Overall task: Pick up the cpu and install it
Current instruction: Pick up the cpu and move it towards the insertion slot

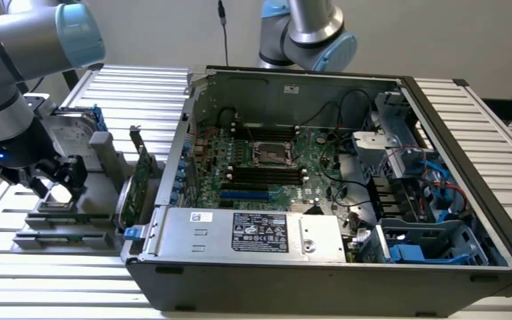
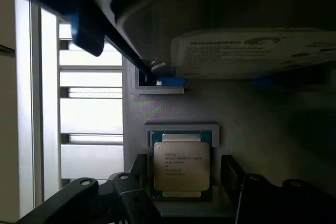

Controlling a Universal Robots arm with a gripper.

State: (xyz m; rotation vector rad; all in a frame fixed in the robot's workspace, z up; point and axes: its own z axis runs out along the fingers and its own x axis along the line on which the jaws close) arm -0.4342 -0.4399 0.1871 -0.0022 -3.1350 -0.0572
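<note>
The cpu (image 2: 181, 165), a small square chip with a silver-grey printed top, lies flat in a grey holder (image 2: 181, 129). My gripper (image 2: 184, 174) is open, with one black finger (image 2: 139, 167) on each side of the chip and a gap left to each. In the exterior view the gripper (image 1: 56, 190) hangs low over the cpu (image 1: 59, 194) on the slatted table, at the exterior view's left of the open computer case (image 1: 469, 173). The motherboard's empty socket (image 1: 272, 155) sits in the middle of the case.
A silver hard drive (image 1: 71, 137) with blue brackets stands just behind the holder, close above the chip in the wrist view (image 2: 252, 51). A green card (image 1: 137, 180) stands upright between holder and case. A silver power supply (image 1: 247, 232) fills the case's near side.
</note>
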